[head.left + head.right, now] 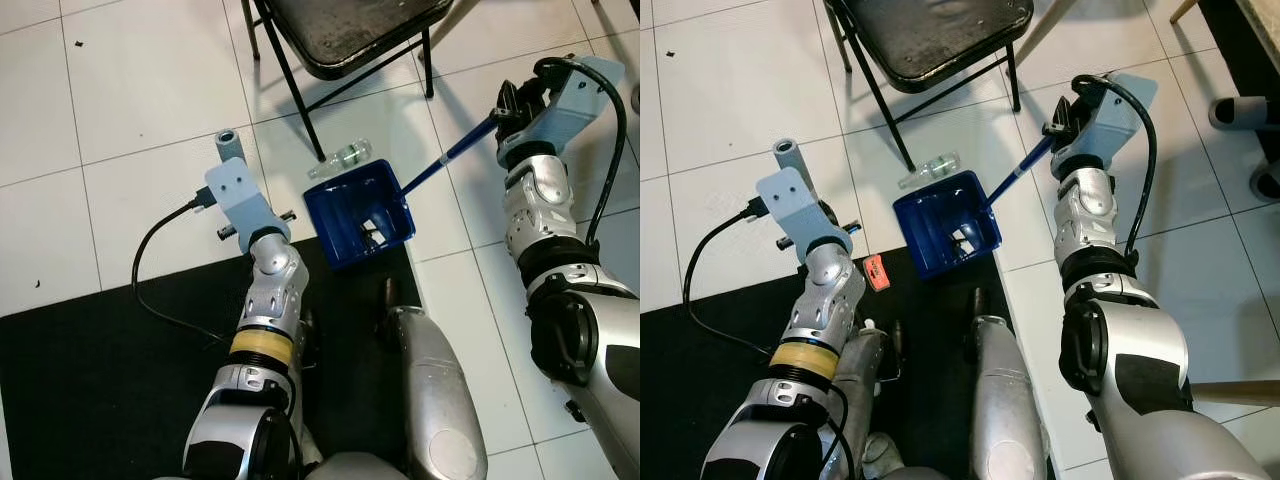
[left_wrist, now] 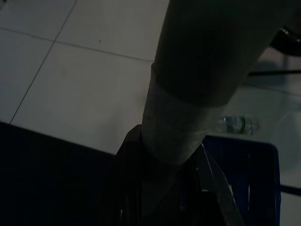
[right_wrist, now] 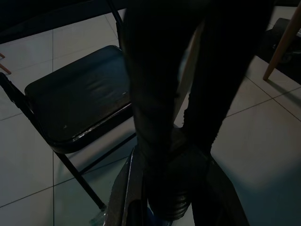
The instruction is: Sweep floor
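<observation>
Hidden or unclear: the broom head is out of sight; a grey tube [image 1: 229, 146], presumably its handle, rises past the left wrist at left centre of the head views. In the left wrist view the tube [image 2: 188, 108] blocks the middle and upper right of the frame, and the left gripper [image 2: 169, 188] is closed around it, dim. The right wrist view is very dark; the right gripper [image 3: 174, 141] has its fingers [image 3: 150, 108] pressed narrow on a dark handle end. The folding chair [image 1: 350, 30] is cut off at the top edge.

Containers: blue dustpan [image 1: 360, 212], centre of frame, resting on white tile floor [image 1: 130, 120] at the edge of the black mat [image 1: 100, 370]. Its blue handle [image 1: 445, 160] slants to the upper right into the right gripper. Inside: small pale bits, not identifiable.

Loose items: clear plastic bottle [image 1: 342, 158] lying just above the dustpan, beside the chair leg. Small orange object [image 1: 876, 272] on the mat, left of the dustpan.
</observation>
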Available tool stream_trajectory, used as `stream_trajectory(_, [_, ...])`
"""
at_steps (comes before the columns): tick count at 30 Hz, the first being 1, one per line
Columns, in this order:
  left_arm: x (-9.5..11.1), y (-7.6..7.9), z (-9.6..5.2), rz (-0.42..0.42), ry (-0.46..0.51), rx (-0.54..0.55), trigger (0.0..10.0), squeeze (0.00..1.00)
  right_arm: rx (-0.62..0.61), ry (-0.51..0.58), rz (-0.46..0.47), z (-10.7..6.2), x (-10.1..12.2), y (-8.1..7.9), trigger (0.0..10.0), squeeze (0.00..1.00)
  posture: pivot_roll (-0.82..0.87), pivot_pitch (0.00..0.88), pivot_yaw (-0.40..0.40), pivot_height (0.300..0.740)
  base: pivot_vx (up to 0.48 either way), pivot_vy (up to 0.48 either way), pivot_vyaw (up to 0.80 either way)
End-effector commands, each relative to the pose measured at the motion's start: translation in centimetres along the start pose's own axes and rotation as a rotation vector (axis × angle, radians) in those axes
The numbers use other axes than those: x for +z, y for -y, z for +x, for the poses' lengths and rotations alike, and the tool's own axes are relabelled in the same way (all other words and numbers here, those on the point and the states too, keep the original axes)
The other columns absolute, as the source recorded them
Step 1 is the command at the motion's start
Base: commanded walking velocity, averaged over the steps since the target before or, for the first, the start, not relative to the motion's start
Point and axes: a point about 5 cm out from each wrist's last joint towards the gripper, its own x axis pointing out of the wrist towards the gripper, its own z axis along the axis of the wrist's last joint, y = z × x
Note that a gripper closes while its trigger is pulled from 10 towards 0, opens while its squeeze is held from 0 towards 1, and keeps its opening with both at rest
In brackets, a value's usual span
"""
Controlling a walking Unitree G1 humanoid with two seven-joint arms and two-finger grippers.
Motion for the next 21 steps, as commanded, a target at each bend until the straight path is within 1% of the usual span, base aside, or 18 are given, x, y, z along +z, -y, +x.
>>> stream_trajectory(1, [2.7, 6.4, -1.6, -0.129, 0.082, -0.187, 10.0, 0.00, -0.015, -0.149, 0.003, -1.8, -3.6, 0.6, 10.0, 0.00, 0.09, 0.485, 0.035, 0.740, 0.000, 0.000, 0.00])
stream_trajectory(2, [2.7, 6.4, -1.6, -0.129, 0.082, -0.187, 10.0, 0.00, -0.015, -0.149, 0.003, -1.8, -3.6, 0.6, 10.0, 0.00, 0.09, 0.485, 0.035, 0.740, 0.000, 0.000, 0.00])
stream_trajectory(3, [3.1, 6.3, -1.3, -0.098, 0.124, -0.207, 10.0, 0.00, -0.013, -0.146, -0.001, -1.8, -3.6, 0.6, 10.0, 0.00, 0.09, 0.485, 0.035, 0.740, 0.000, 0.000, 0.00])
stream_trajectory(4, [3.5, 5.8, -0.7, -0.048, 0.174, -0.227, 10.0, 0.00, -0.011, -0.142, -0.004, -1.7, -3.5, 0.5, 10.0, 0.00, 0.08, 0.485, 0.035, 0.740, 0.000, 0.000, 0.00])
stream_trajectory(6, [3.5, 5.8, -0.7, -0.048, 0.174, -0.227, 10.0, 0.00, -0.011, -0.142, -0.004, -1.7, -3.5, 0.5, 10.0, 0.00, 0.08, 0.485, 0.035, 0.740, 0.000, 0.000, 0.00])
stream_trajectory(7, [3.7, 5.4, -0.3, -0.017, 0.202, -0.237, 10.0, 0.00, -0.010, -0.139, -0.005, -1.7, -3.5, 0.5, 10.0, 0.00, 0.08, 0.485, 0.035, 0.740, 0.000, 0.000, 0.00])
stream_trajectory(9, [4.2, 3.7, 0.8, 0.030, 0.253, -0.232, 10.0, 0.00, -0.005, -0.132, -0.007, -1.6, -3.3, 0.4, 10.0, 0.00, 0.09, 0.484, 0.035, 0.740, 0.000, 0.000, 0.00])
stream_trajectory(10, [4.2, 3.7, 0.8, 0.030, 0.253, -0.232, 10.0, 0.00, -0.005, -0.132, -0.007, -1.6, -3.3, 0.4, 10.0, 0.00, 0.09, 0.484, 0.035, 0.740, 0.000, 0.000, 0.00])
stream_trajectory(11, [4.4, 3.0, 1.2, 0.047, 0.286, -0.238, 10.0, 0.00, -0.001, -0.129, -0.008, -1.6, -3.3, 0.3, 10.0, 0.00, 0.09, 0.485, 0.035, 0.740, 0.000, 0.000, 0.00])
stream_trajectory(12, [4.4, 3.0, 1.2, 0.047, 0.286, -0.238, 10.0, 0.00, -0.001, -0.129, -0.008, -1.6, -3.3, 0.3, 10.0, 0.00, 0.09, 0.485, 0.035, 0.740, 0.000, 0.000, 0.00])
stream_trajectory(13, [4.7, 2.0, 1.6, 0.080, 0.333, -0.269, 10.0, 0.00, 0.007, -0.126, -0.011, -1.6, -3.3, 0.1, 10.0, 0.00, 0.08, 0.486, 0.033, 0.740, 0.000, 0.000, 0.00])
stream_trajectory(15, [4.6, 1.5, 1.8, 0.090, 0.335, -0.294, 10.0, 0.00, 0.011, -0.126, -0.013, -1.6, -3.3, 0.1, 10.0, 0.00, 0.08, 0.486, 0.033, 0.740, 0.000, 0.000, 0.00])
stream_trajectory(17, [4.6, 1.5, 1.8, 0.090, 0.335, -0.294, 10.0, 0.00, 0.011, -0.126, -0.013, -1.6, -3.3, 0.1, 10.0, 0.00, 0.08, 0.486, 0.033, 0.740, 0.000, 0.000, 0.00])
stream_trajectory(18, [4.2, 1.3, 1.6, 0.063, 0.319, -0.307, 10.0, 0.00, 0.013, -0.127, -0.014, -1.6, -3.4, 0.1, 10.0, 0.00, 0.09, 0.489, 0.029, 0.740, 0.000, 0.000, 0.00])
stream_trajectory(20, [4.1, 1.3, 1.5, 0.049, 0.315, -0.310, 10.0, 0.00, 0.013, -0.128, -0.015, -1.7, -3.4, 0.1, 10.0, 0.00, 0.09, 0.488, 0.029, 0.740, 0.000, 0.000, 0.00])
stream_trajectory(21, [3.8, 1.6, 1.2, 0.015, 0.302, -0.312, 10.0, 0.00, 0.014, -0.129, -0.015, -1.7, -3.4, 0.2, 10.0, 0.00, 0.08, 0.488, 0.029, 0.740, 0.000, 0.000, 0.00])
